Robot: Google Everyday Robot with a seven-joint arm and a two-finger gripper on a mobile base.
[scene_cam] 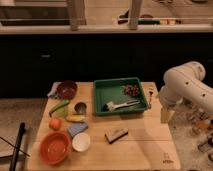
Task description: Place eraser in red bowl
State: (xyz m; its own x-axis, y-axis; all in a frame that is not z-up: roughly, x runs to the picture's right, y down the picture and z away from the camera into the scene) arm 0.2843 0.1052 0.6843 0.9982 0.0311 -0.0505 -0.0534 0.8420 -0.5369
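The eraser (pixel 116 134) is a small dark block with a pale top. It lies flat on the wooden table (pixel 135 152), in front of the green tray. The red bowl (pixel 55 147) stands at the table's front left corner, with nothing visible in it. My white arm comes in from the right. Its gripper (pixel 164 115) hangs down at the table's right edge, to the right of the eraser and apart from it, holding nothing that I can see.
The green tray (pixel 120 94) holds a metal utensil (pixel 122 105) and brown bits. A white bowl (pixel 81 142), blue sponge (pixel 77 129), orange fruit (pixel 55 123), yellow item (pixel 75 118), metal cup (pixel 80 107), green vegetable (pixel 59 107) and dark bowl (pixel 66 89) crowd the left side.
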